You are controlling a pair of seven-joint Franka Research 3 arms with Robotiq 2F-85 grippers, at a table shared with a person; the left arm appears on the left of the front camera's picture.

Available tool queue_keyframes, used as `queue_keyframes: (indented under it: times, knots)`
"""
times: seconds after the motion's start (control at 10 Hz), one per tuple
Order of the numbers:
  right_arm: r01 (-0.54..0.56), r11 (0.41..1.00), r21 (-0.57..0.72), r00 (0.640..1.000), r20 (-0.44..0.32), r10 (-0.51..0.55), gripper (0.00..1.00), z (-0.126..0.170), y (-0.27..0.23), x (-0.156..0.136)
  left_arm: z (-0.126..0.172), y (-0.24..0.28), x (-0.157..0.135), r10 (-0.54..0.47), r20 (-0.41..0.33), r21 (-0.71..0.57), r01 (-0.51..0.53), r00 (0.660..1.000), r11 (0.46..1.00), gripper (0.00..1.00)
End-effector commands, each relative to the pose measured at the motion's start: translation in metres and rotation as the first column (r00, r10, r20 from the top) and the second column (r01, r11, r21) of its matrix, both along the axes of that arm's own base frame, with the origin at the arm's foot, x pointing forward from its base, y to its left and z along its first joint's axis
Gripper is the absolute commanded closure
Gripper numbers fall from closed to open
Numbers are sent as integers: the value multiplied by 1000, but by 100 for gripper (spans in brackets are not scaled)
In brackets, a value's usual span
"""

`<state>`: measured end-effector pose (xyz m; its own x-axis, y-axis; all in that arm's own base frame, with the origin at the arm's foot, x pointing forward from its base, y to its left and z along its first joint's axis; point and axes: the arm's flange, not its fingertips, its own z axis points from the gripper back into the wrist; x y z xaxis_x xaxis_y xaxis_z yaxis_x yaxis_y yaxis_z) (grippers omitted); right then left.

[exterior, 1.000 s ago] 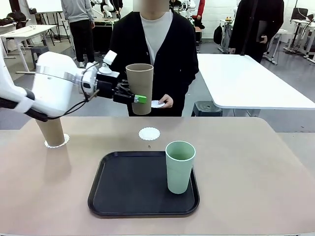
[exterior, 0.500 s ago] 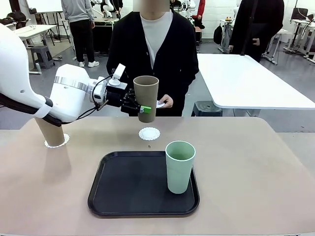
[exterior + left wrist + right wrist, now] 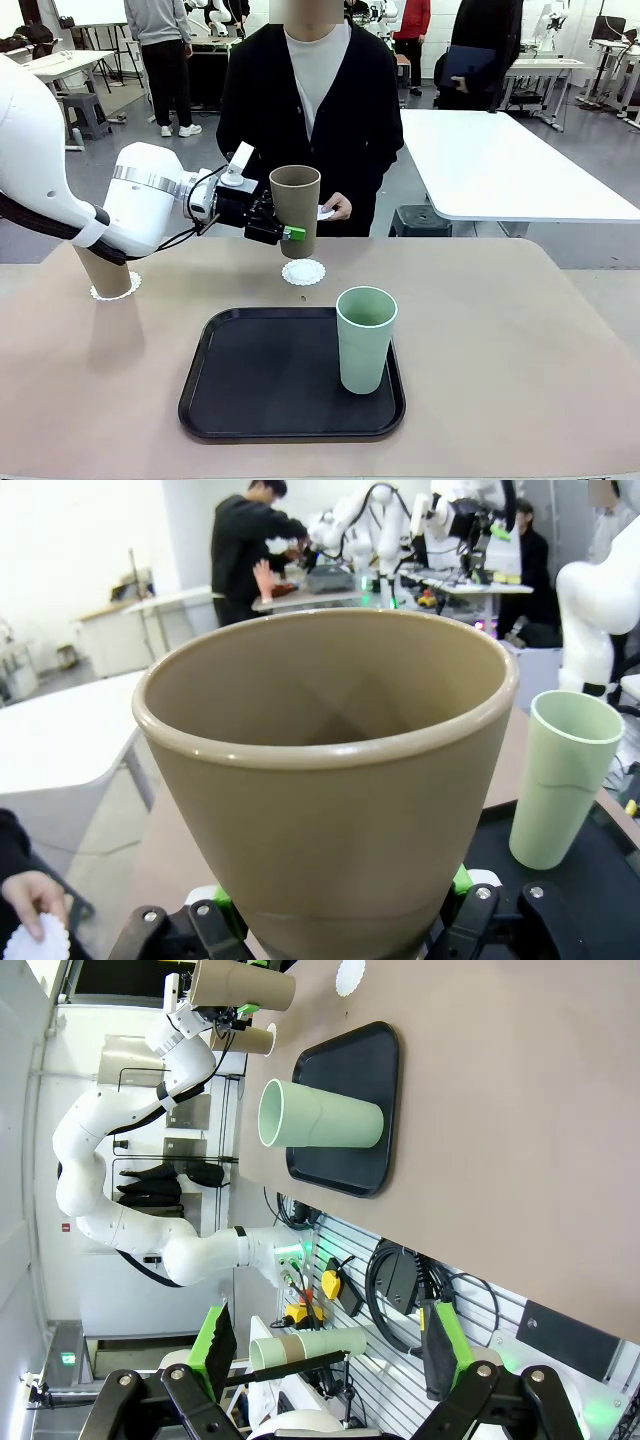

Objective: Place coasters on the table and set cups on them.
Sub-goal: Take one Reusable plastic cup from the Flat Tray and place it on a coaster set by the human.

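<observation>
The left gripper (image 3: 286, 231) is clamped side-on around the lower part of a brown cup (image 3: 296, 205), one green pad showing on the near side. The cup stands upright, with its base well above a coaster (image 3: 303, 272) lying on the table (image 3: 520, 340) right beneath the gripper. Cup and coaster do not touch.

Out to the gripper's left, behind the white arm, a second brown cup (image 3: 105, 270) stands on its own coaster (image 3: 120, 290). Nearer the robot than the gripper, a green cup (image 3: 366, 338) stands at the right side of a black tray (image 3: 250, 400) with rounded corners. Beyond the gripper, a person's hand (image 3: 338, 208) holds a third coaster (image 3: 320, 212).

The left wrist view looks down into the held cup, which is empty, matte and smooth, with a rounded rim and walls tapering to the pads. It also shows the lacy scalloped edge of the disc in the hand.

The right wrist view is rolled sideways. The right gripper (image 3: 328, 1360) is spread wide, grasping nothing, well apart from the tray and green cup.
</observation>
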<state>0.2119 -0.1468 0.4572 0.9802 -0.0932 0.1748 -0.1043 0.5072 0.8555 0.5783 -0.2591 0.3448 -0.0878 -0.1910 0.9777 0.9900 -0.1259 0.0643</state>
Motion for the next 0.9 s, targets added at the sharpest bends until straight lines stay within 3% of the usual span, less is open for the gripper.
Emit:
queue_keyframes:
  times: [0.0, 0.2, 0.4, 0.8]
  knots:
    - [-2, 1000, 22, 1000, 23, 2, 0, -1, 1, 1, -4, 0, 0, -2, -5, 0, 2, 1000, 1000, 17]
    - [-2, 1000, 22, 1000, 23, 2, 0, -1, 1, 1, -2, 0, 0, 0, -4, 1, 0, 1000, 1000, 17]
    - [-2, 1000, 22, 1000, 23, 2, 0, -1, 1, 1, -28, -11, 39, -27, -62, 12, 27, 998, 1000, 17]
    - [-2, 1000, 22, 1000, 23, 2, 0, -1, 1, 1, -50, -22, 72, -48, -43, 22, 49, 998, 999, 17]
